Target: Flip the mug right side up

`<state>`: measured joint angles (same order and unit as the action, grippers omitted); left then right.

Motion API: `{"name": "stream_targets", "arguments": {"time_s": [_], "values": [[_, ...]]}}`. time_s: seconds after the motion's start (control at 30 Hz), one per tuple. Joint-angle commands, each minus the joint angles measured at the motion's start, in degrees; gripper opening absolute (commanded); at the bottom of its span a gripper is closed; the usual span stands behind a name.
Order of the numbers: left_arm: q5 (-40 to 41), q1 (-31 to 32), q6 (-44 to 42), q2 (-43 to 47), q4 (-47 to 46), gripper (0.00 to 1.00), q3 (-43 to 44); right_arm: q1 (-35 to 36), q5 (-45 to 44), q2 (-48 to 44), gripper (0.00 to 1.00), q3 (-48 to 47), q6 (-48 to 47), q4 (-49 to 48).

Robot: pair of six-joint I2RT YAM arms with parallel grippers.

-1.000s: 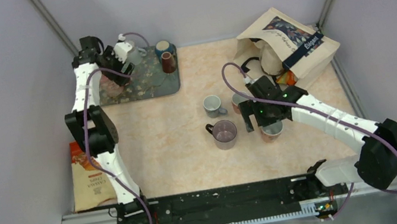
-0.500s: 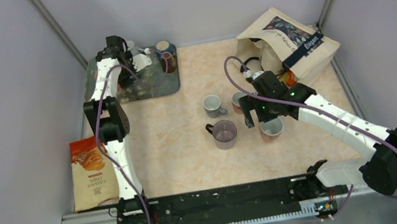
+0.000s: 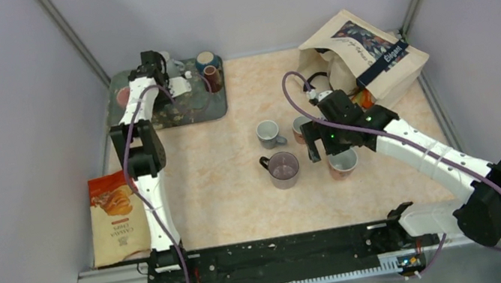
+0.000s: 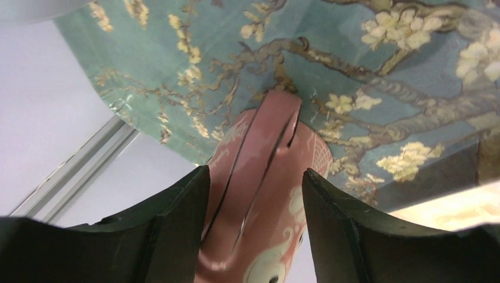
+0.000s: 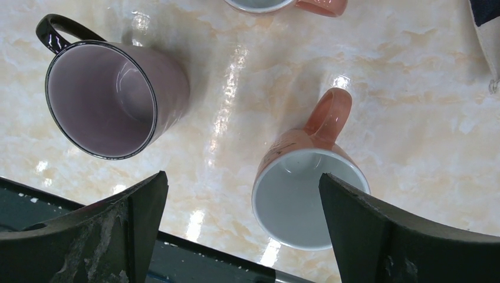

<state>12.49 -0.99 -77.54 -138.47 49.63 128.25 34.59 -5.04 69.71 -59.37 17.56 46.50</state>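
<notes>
A pink mug with a white pattern (image 4: 265, 177) sits between my left gripper's (image 4: 255, 173) fingers, handle toward the camera, above the floral tray (image 4: 365, 65). Both fingers are closing around it. In the top view the mug (image 3: 123, 97) shows beside the left arm at the tray's far left corner; I cannot tell which way it faces. My right gripper (image 5: 243, 177) is open and empty, hovering over an upright orange mug (image 5: 309, 200) with a white inside. In the top view this gripper (image 3: 324, 149) is just left of that mug (image 3: 343, 163).
An upright purple mug (image 3: 284, 169), a grey mug (image 3: 269, 135) and another orange mug (image 3: 300, 127) stand mid-table. A teal mug (image 3: 206, 59) and a brown mug (image 3: 212, 79) stand on the tray (image 3: 211, 106). A tote bag (image 3: 363, 55) lies back right and a snack bag (image 3: 116, 216) left.
My left wrist has swung and turned toward the tray's far left corner with the pink mug. My right gripper has barely moved, still over the orange mug.
</notes>
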Motion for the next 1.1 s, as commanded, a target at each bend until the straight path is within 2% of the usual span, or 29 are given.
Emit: {"name": "stream_targets", "arguments": {"time_s": [0.0,0.07,0.1,0.17,0.2,0.23,0.37,0.5,0.63,0.7,0.87,0.97,1.03,1.07], "values": [[3.1,0.1,-2.8,-3.0,-2.0,0.62,-0.6,-0.5,1.2,-0.5,0.99,-1.7,-0.5,-0.8],[3.3,0.2,-2.6,-3.7,-3.0,0.54,-0.1,-0.5,1.7,-0.3,0.99,-1.3,-0.4,-1.1],[3.1,0.3,-2.3,-3.7,-3.2,0.45,0.1,-0.5,1.8,-0.4,0.99,-1.1,-0.4,-1.1],[2.4,0.4,-2.0,-3.3,-3.6,0.2,0.1,-0.5,1.9,-0.6,0.99,-0.9,-0.3,-1.2],[1.9,0.4,-1.9,-2.8,-3.8,0.04,0.1,-0.5,1.9,-0.6,0.99,-1.0,-0.4,-1.2],[1.4,0.4,-1.7,-2.1,-4.1,0.0,0.0,-0.5,1.9,-0.7,0.99,-1.0,-0.4,-1.2],[-0.6,0.7,0.4,1.0,-5.2,0.0,-0.1,-0.5,1.7,-0.9,0.99,-2.2,-1.0,-0.8],[-6.4,0.7,8.8,5.7,-7.6,0.0,0.0,-0.5,0.3,-1.1,0.99,-4.7,-1.9,0.2],[-14.7,0.7,24.4,10.7,-9.2,0.0,-0.2,-0.5,0.1,-1.0,0.99,-7.5,-3.1,0.3],[-18.7,0.7,35.4,13.6,-9.9,0.0,-1.2,-0.5,2.2,-1.1,0.99,-8.5,-3.6,-1.1],[-26.5,0.6,53.8,20.0,-12.0,0.0,-8.0,-0.5,4.8,-0.6,0.99,-10.4,-3.8,-5.0],[-30.7,0.7,63.1,22.8,-12.2,0.0,-9.7,-0.5,8.6,-0.4,0.99,-10.5,-2.1,-10.2],[-34.5,0.7,67.8,24.4,-11.3,0.0,-9.7,-0.4,14.0,-0.4,0.99,-9.0,0.4,-17.8],[-36.0,0.7,69.4,25.1,-10.6,0.0,-9.3,-0.3,16.9,-0.2,0.99,-7.4,1.8,-24.6]]}}
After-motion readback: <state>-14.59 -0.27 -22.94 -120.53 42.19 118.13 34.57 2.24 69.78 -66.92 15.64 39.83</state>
